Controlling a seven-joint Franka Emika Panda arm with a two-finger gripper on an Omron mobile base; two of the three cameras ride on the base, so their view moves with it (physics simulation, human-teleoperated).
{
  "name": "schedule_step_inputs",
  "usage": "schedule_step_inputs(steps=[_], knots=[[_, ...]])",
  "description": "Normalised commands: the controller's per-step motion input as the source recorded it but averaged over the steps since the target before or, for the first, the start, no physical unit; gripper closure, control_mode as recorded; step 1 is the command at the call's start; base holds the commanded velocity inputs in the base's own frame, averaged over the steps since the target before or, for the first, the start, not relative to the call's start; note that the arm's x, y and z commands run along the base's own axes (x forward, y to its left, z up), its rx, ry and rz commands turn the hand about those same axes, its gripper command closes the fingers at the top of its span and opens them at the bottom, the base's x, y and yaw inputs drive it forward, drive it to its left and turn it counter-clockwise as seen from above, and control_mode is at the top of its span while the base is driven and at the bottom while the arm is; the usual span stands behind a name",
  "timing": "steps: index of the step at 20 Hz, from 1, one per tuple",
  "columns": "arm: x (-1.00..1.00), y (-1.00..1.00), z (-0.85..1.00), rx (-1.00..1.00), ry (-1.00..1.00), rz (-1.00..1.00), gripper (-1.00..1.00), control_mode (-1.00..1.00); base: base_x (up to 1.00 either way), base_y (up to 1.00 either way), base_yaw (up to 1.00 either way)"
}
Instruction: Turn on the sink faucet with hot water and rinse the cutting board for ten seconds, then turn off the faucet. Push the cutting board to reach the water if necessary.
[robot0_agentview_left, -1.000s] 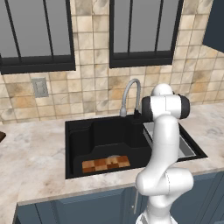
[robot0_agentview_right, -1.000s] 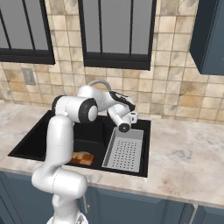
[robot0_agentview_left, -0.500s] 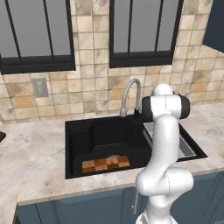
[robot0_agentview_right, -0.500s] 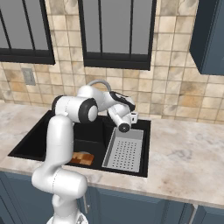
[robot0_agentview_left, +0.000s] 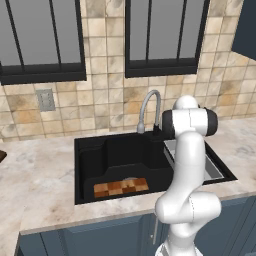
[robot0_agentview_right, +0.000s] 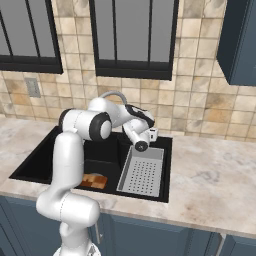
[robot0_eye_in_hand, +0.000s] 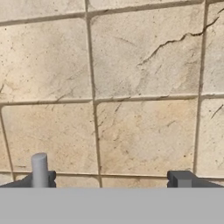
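Fingers spread wide, holding nothing, gripper aimed at tiled backsplash. Faucet lever upright just beside one fingertip. Cutting board flat at sink front edge, well below fingers. Gooseneck faucet nearby.

A glossy white arm with rounded, bulbous segments was observed. Joints were banded in dark grey. The hand carried a small white block and dark round cap.
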Motion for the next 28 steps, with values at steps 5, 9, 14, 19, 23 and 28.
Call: schedule_step_inputs(steps=[5,9,14,19,23,28], knots=[[-0.26,-0.58,0.00,0.00,0.00,0.00,-1.00,-1.00,0.00,0.00,0.00],[-0.27,-0.58,-0.02,0.00,0.00,0.00,-1.00,-1.00,0.00,0.00,0.00],[-0.32,-0.62,-0.04,0.00,0.00,0.00,-1.00,-1.00,0.00,0.00,0.00],[-0.38,-0.65,-0.08,0.00,0.00,0.00,-1.00,-1.00,0.00,0.00,0.00],[-0.45,-0.62,-0.07,0.00,0.00,0.00,-1.00,-1.00,0.00,0.00,0.00],[-0.50,-0.62,-0.07,0.00,0.00,0.00,-1.00,-1.00,0.00,0.00,0.00]])
